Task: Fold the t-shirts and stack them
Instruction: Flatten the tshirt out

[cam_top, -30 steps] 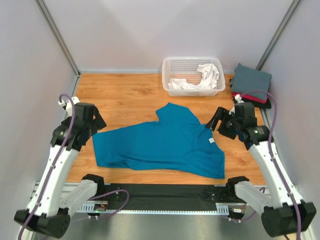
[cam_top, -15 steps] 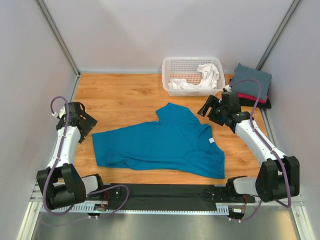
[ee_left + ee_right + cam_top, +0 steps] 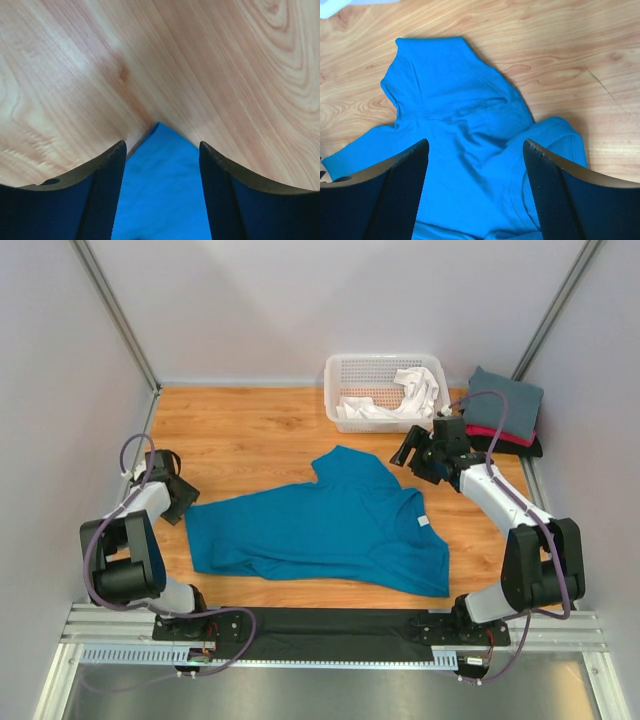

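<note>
The teal-blue t-shirt [image 3: 320, 530] lies spread and partly rumpled on the wooden table, its white neck label [image 3: 423, 521] at the right. My left gripper [image 3: 180, 498] is open and low at the shirt's left corner, and that corner [image 3: 165, 190] lies between the jaws [image 3: 162, 145]. My right gripper [image 3: 408, 452] is open above the shirt's far right part, with the sleeve and collar area [image 3: 445, 90] below the jaws [image 3: 476, 142]. Slate-grey [image 3: 505, 400], red-pink [image 3: 500, 435] and black [image 3: 527, 449] shirts lie stacked at the back right. White cloth [image 3: 400, 400] lies in the basket.
The white lattice basket [image 3: 385, 367] stands at the back, right of centre. Grey walls close in the table on three sides. Bare wood [image 3: 240, 435] shows at the back left. A black strip [image 3: 320, 620] runs along the near edge.
Both arms have dropped from a raised pose and reached outward. The left gripper has come down to the shirt's left corner. The right gripper has moved back toward the basket side.
</note>
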Robot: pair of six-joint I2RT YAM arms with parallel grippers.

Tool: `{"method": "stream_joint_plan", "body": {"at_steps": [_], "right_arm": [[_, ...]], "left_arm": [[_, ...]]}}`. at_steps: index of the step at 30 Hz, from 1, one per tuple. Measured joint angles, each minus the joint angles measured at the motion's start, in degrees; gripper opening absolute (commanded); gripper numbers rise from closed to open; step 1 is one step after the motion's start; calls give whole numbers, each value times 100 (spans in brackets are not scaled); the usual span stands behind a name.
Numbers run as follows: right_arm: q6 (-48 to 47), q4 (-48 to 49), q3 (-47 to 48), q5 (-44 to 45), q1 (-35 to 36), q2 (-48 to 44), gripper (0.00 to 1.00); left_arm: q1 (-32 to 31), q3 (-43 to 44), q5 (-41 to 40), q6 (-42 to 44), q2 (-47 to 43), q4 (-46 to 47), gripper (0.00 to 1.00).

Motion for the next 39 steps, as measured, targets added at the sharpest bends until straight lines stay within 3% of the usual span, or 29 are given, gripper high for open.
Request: {"method": "stream_joint_plan", "body": {"at_steps": [6,8,10,20,32,35,39], "right_arm": [[-4,22,289,4,0,229,77],[-2,26,315,11,0,234,77],[0,28,343,17,0,269,76],[26,24,516,4,15,636,75],[20,26,680,-37,52,850,75],[20,26,684,-39,52,852,75],[22,28,721,-46,55,885,75]], "left_arm": [[9,404,-76,15,625,208,62],[11,496,-76,7,748,221,53],[11,538,-83,17,828,216,50],[15,560,-205,-17,780,-85,53],[22,542,-216,-125,614,-356,49],[22,542,-160,-136,721,-332,37],[22,570,-136,-122,785,-323,34]]}}
